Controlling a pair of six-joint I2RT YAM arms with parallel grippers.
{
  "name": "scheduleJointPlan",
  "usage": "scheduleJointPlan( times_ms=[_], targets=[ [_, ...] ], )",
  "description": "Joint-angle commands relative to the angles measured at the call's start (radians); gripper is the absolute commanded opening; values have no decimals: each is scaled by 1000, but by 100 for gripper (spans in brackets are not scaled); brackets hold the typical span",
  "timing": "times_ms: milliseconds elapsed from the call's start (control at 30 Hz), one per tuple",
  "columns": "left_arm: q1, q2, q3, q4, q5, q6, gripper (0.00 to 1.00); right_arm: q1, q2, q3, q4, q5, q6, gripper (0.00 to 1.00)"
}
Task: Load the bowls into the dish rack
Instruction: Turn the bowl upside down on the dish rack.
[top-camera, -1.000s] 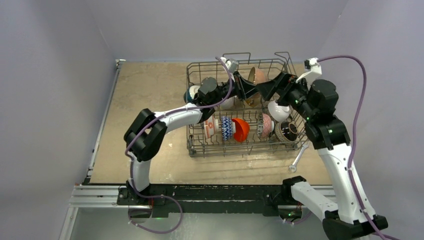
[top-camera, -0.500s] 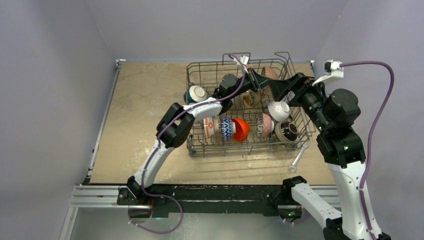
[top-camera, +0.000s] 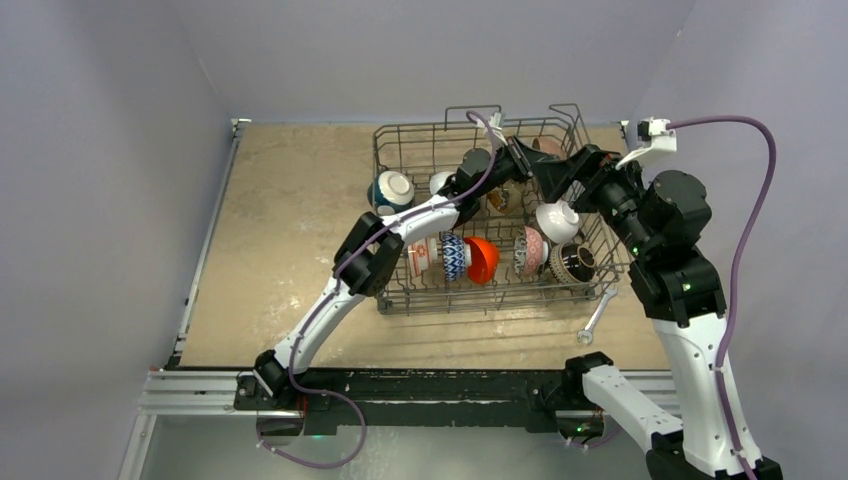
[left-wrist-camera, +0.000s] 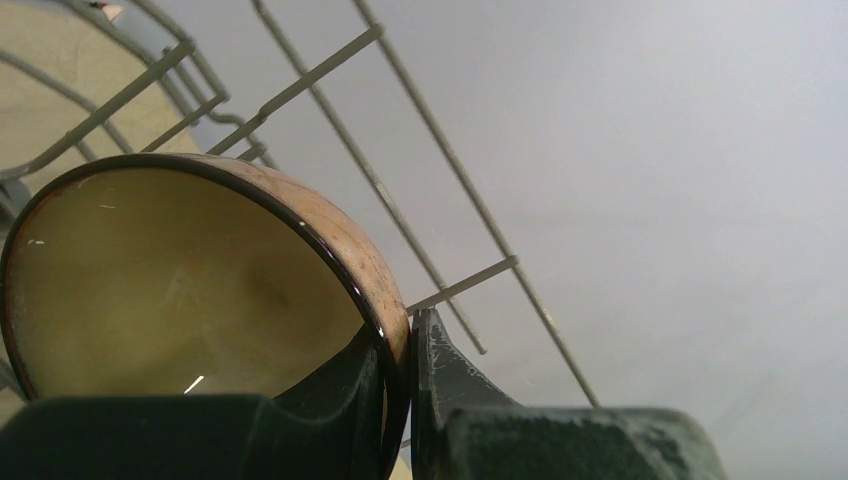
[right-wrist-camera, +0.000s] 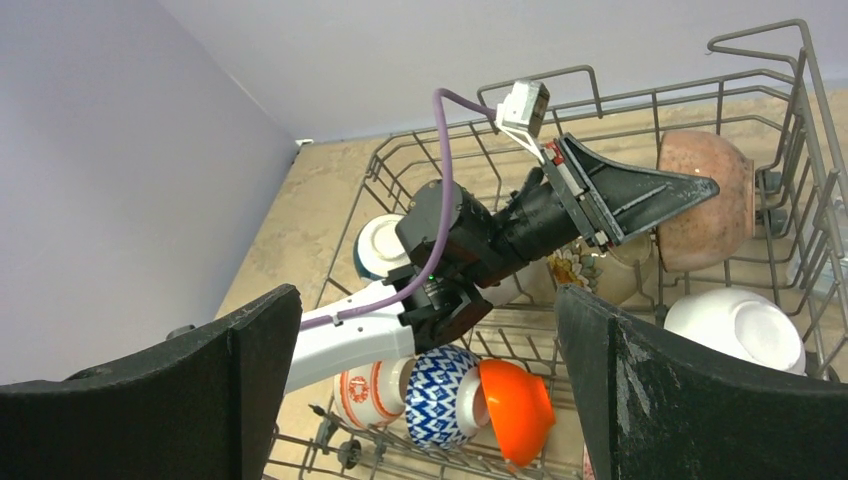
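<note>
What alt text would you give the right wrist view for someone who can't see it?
The left pincer holds a brown bowl by its rim at the far side of the dish rack, seen between the open fingers of the right pincer. A white bowl, an orange bowl and a blue-patterned bowl already sit in the rack.

Off-task items: table, one wrench.
Beige marbled table; silver wrench lies flat on it at 4 o'clock from centre, its long axis toward 1 o'clock.
</note>
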Motion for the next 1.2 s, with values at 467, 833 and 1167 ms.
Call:
scheduleJointPlan(
  times_ms=[467,833,1167],
  targets=[
    [-10,28,62,127,-42,-119,0,-1,5,-6,15,-29,-33,99],
    [3,-119,-143,81,-135,-72,30,-2,1,-7,19,-36,-34,99],
    [10,-161,-177,70,-145,-29,48,-3,0,-7,19,-38,-35,99]
  ],
)
